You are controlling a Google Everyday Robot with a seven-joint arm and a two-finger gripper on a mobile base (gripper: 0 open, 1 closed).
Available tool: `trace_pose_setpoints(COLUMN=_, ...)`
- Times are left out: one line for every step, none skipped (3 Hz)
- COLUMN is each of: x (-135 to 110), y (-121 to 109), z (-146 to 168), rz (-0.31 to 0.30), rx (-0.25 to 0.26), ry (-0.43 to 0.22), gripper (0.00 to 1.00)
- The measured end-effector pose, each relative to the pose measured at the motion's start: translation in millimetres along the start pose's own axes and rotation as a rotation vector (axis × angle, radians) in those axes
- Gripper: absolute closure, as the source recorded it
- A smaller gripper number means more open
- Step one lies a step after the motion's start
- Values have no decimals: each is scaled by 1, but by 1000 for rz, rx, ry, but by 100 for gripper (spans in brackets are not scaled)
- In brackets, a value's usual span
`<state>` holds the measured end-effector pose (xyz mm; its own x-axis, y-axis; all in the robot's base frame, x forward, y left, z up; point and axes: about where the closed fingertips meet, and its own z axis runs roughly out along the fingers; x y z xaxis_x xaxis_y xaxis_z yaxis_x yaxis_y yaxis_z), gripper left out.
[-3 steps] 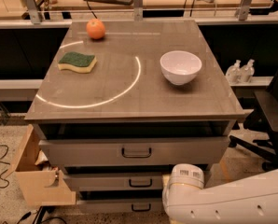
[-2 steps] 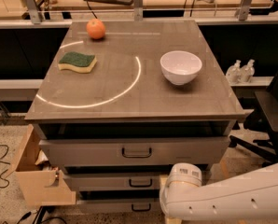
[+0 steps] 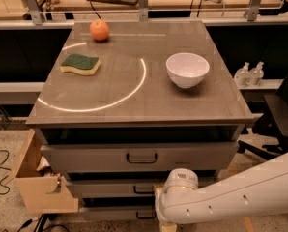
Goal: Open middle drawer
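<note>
step: approach | shallow grey metal middle drawer [image 3: 105, 189] looked shut under taller grey drawer [image 3: 86, 157] | gripper hidden beneath white robot arm [image 3: 231, 197] at drawer front, state couldn't tell | next: hook dark loop handle [image 3: 143, 190], pull straight out

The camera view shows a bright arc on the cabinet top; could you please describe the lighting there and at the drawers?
In the camera view, a thin bright arc curves across the cabinet top; the middle drawer lies in shadow; the white arm, low in front, hides the end effector.
</note>
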<state>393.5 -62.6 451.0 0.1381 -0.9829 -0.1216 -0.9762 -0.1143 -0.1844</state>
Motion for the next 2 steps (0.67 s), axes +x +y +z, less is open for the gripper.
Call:
trace_pose_setpoints(x=-17, y=-2, z=12, rz=-29, rx=-15, ry=-23, gripper=0)
trace_pose_setpoints(x=-29, y=-7, z=24, rz=-43, rx=-23, ry=-30, gripper=0)
